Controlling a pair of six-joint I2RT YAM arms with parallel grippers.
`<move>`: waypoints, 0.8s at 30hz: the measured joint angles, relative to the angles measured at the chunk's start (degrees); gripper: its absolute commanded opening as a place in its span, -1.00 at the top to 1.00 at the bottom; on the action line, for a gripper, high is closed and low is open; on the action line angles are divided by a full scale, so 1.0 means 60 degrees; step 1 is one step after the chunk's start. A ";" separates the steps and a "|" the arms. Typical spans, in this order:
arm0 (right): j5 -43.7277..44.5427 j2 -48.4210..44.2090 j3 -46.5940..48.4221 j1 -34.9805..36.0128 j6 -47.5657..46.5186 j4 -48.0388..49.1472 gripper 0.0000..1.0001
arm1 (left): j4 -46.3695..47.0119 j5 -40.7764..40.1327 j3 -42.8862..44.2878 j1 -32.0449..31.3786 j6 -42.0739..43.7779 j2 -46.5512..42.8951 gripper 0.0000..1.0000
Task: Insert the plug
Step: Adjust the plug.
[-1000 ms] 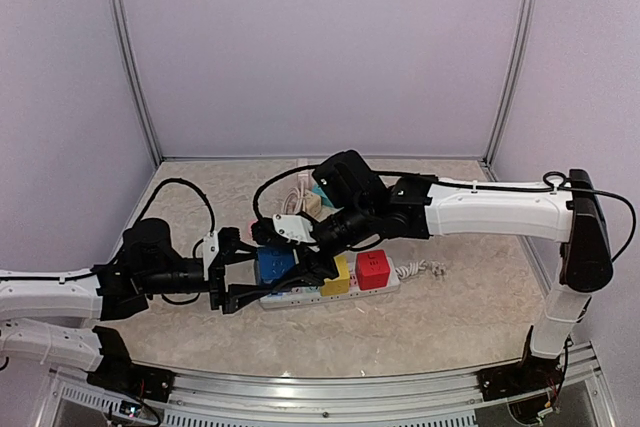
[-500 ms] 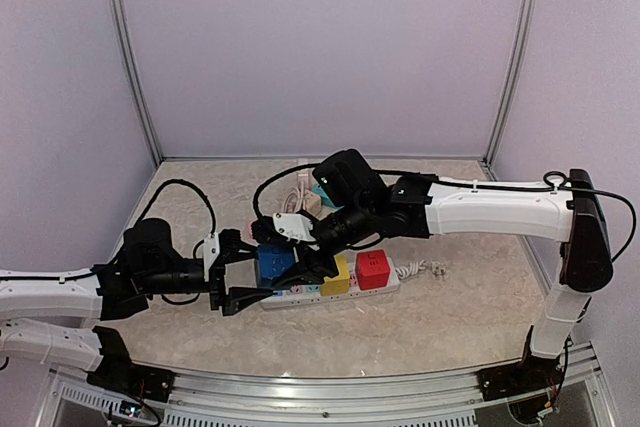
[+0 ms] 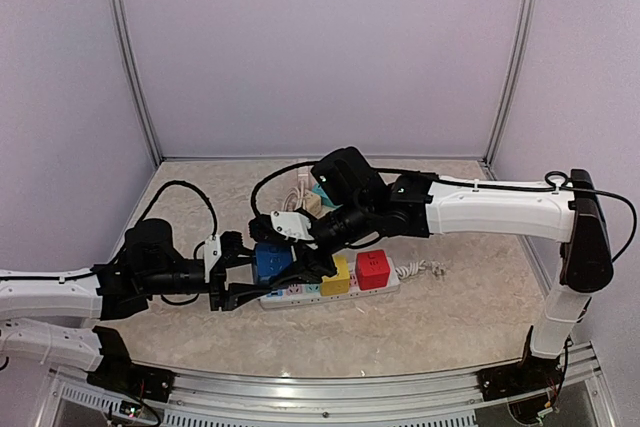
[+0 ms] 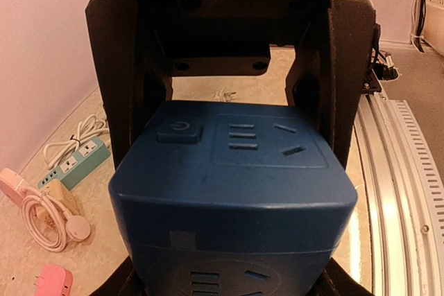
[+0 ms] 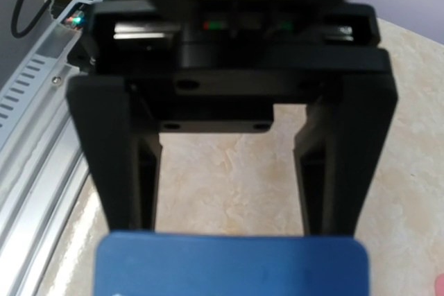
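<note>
1. While both grippers clasp the blue plug cube [image 3: 272, 259], it is held above the white power strip [image 3: 290, 298], clear of the yellow cube [image 3: 338, 274]
2. Left gripper [image 4: 232, 192] squeezes its two sides; right gripper [image 5: 232, 227] pinches its top
3. The pins are not home yet, so hold the cube level and let the right gripper release it to the left one

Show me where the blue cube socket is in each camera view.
Top external: blue cube socket left of centre, above the white power strip's left end.
Left wrist: blue cube socket fills the middle.
Right wrist: blue cube socket along the bottom edge only.
Shared landmark: the metal rail, seen in all three.
</note>
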 measured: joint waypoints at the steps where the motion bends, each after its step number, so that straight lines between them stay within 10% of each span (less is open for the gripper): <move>1: 0.0004 0.0000 0.0000 0.0000 0.0000 0.0000 1.00 | 0.0007 -0.0015 0.0000 0.0000 0.0000 0.0000 0.97; 4: 0.0022 0.0000 0.0029 0.0004 0.0000 -0.0033 0.94 | 0.0033 -0.0047 0.0000 -0.0004 -0.0004 -0.0007 1.00; 8: 0.0124 0.0025 0.0346 0.0015 0.0015 -0.0397 -0.94 | 0.0149 -0.0117 0.0000 -0.0011 0.0000 -0.0084 1.00; 24: 0.2007 0.0739 0.2936 0.0408 0.0444 -0.3308 -0.62 | -0.0044 -0.0692 0.0000 -0.0018 0.0171 -0.0182 1.00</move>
